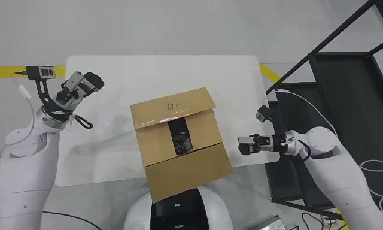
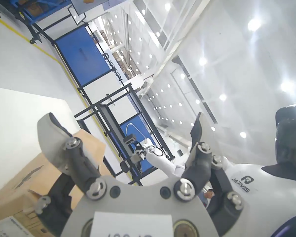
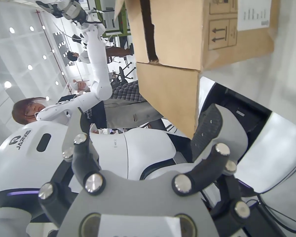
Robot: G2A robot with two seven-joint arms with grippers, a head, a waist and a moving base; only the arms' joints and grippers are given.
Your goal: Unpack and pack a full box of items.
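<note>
Top view: brown cardboard box [image 1: 179, 143] sits between the left tool [image 1: 91, 81] and right tool [image 1: 243, 145], nearer the right, both spread open and empty. Probably stiff yet heavy when full; its flaps would bend, so pinch them at the edges.

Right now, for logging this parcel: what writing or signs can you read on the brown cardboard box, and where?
"G2": handwritten on the far top flap of the brown cardboard box.
Arrow-pair symbol on the box's side: no words.
White paper label beside it: too blurred to read.
</note>
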